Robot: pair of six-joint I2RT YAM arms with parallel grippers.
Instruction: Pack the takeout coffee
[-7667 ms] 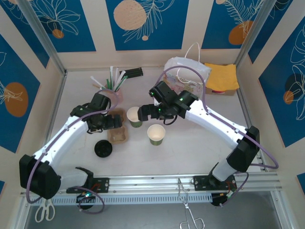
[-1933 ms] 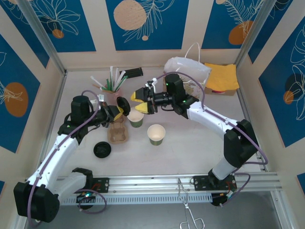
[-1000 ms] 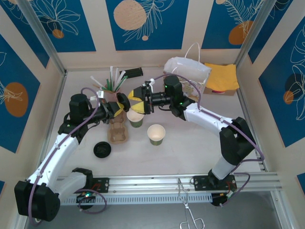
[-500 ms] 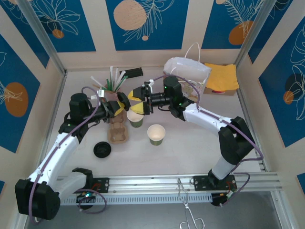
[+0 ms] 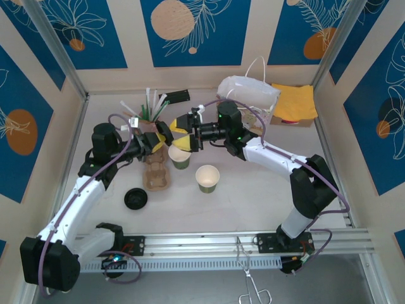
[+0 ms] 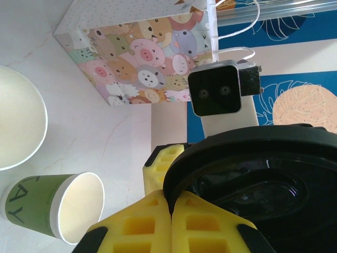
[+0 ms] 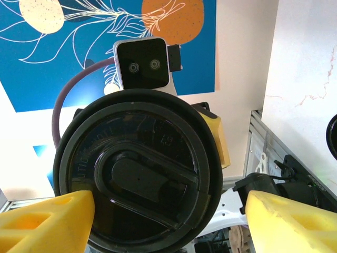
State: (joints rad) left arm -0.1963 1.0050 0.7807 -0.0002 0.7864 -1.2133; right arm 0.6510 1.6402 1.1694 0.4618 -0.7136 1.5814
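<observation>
A black coffee lid (image 7: 139,179) is held upright by its rim in my left gripper (image 6: 172,197), which is shut on it above the cup carrier (image 5: 155,175). My right gripper (image 5: 181,135) faces it at close range. It is open, with its yellow fingers (image 7: 48,222) on either side of the lid and the right one well apart from it. Below them a green paper cup (image 5: 180,158) stands open on the table. A second cup (image 5: 207,178) stands nearer the front. A pig-print paper bag (image 5: 249,95) stands at the back.
Another black lid (image 5: 135,198) lies on the table left of the front cup. Straws (image 5: 149,109) stand in a holder behind the left arm. A yellow cloth (image 5: 294,101) lies at the back right. Scissors (image 5: 59,280) and tongs (image 5: 253,285) rest below the rail.
Both grippers have edged closer together over the green cup, the left one now holding the lid. The cups and the lid on the table have not moved.
</observation>
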